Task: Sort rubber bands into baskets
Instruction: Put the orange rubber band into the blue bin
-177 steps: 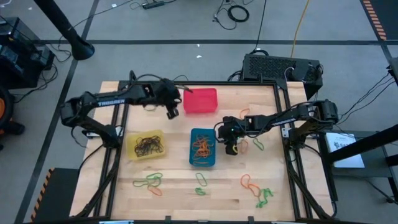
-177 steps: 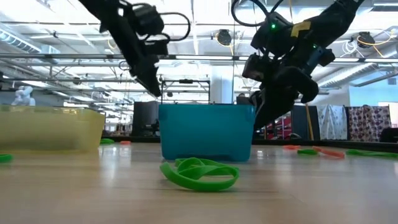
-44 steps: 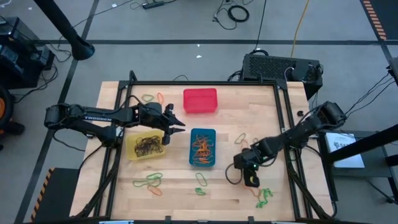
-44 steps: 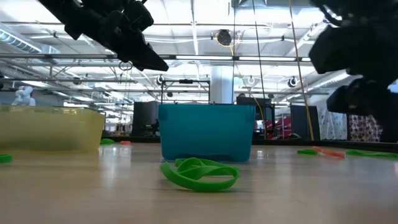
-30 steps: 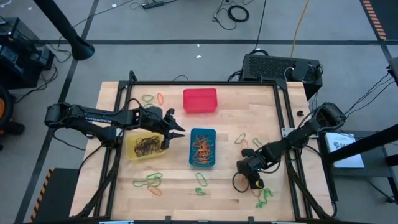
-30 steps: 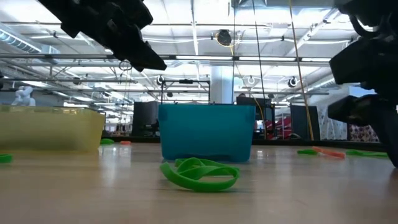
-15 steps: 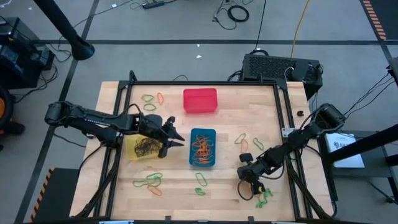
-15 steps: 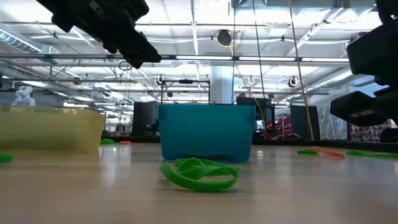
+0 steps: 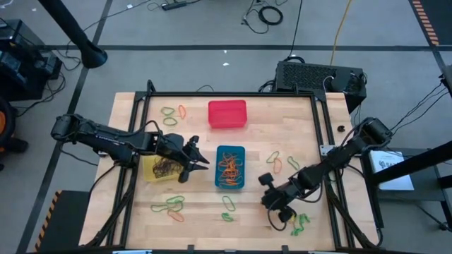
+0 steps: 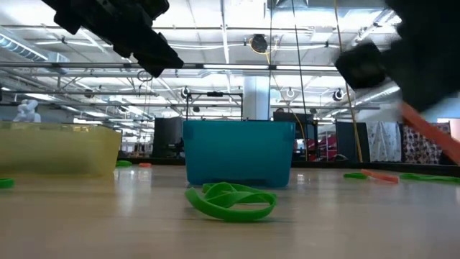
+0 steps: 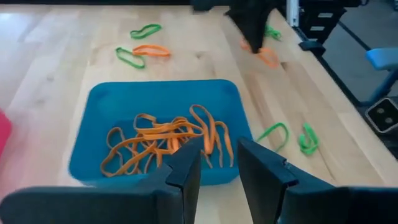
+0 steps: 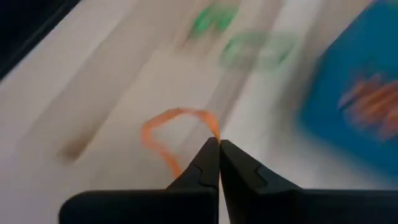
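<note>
A: Movement first? What differs from half a second ago?

B: The right gripper [image 9: 270, 209] has swung towards the table's front middle, its fingers pinched together on a thin orange rubber band [image 12: 166, 132] that hangs from the tips. The left gripper [image 9: 200, 159] has barely shifted; it hovers between the shallow yellow plastic basket [image 9: 149, 171] and the shallow blue plastic basket [image 9: 230, 152], fingers [image 11: 185, 171] slightly apart and holding nothing.

A: Counts?

B: Three baskets: yellow with a tangle of dark rubber bands [image 9: 167, 166], blue with a heap of orange rubber bands [image 9: 229, 169], and a red plastic basket [image 9: 227, 114] at the back. Loose green and orange bands lie in four or five small groups on the wooden table [image 9: 205, 219]; their exact number cannot be told.
</note>
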You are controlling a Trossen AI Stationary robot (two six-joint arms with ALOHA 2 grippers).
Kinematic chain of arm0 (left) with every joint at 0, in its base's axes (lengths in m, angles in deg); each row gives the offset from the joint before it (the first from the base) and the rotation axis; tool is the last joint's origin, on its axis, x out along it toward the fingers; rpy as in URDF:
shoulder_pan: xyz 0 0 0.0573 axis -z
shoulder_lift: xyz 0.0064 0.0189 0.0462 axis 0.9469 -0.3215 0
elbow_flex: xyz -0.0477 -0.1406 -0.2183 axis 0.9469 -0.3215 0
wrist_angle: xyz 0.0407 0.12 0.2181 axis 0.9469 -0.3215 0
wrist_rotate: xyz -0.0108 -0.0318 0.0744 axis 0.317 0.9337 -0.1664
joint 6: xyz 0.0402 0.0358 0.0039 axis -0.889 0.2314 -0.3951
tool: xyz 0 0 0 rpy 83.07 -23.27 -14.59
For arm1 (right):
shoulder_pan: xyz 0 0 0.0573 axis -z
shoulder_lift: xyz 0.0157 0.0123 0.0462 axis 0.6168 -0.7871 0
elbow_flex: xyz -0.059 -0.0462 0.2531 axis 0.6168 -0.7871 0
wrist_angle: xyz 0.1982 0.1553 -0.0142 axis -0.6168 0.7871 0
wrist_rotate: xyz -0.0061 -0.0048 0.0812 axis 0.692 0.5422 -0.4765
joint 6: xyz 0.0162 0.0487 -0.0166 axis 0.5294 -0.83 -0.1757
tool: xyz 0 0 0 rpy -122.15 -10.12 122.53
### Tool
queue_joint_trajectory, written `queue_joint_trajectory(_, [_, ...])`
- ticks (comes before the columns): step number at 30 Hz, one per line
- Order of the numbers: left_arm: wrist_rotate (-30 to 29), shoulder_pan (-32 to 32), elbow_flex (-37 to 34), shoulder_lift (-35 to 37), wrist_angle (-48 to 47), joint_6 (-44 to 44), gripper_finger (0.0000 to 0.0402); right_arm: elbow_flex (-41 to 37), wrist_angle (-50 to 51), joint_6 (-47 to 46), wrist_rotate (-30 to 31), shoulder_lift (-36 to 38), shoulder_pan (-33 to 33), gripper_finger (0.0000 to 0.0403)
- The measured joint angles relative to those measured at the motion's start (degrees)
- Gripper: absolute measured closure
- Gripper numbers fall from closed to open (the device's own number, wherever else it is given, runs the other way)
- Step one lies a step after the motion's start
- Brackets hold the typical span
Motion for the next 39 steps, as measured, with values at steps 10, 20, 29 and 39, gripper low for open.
queue_joint_trajectory(10, [-2.09, 0.00, 0.00, 0.00, -8.18, 2.20, 0.0293, 3.49, -10.68, 29.98, 9.16, 0.09, 8.19, 0.0402])
queue_joint_trajectory(20, [2.65, 0.56, 0.02, 0.00, -16.08, 9.14, 0.0293, 3.51, -22.07, 33.68, -0.79, -0.16, 21.41, 0.0403])
queue_joint_trajectory(29, [15.05, 8.18, 0.04, 0.00, -13.49, 16.09, 0.0293, 3.51, -22.04, 25.63, -2.88, -0.24, 27.79, 0.0391])
queue_joint_trajectory(39, [6.38, 21.66, 0.04, 0.00, -9.11, 29.36, 0.0293, 3.51, -22.62, 23.52, -8.85, -0.26, 28.77, 0.0371])
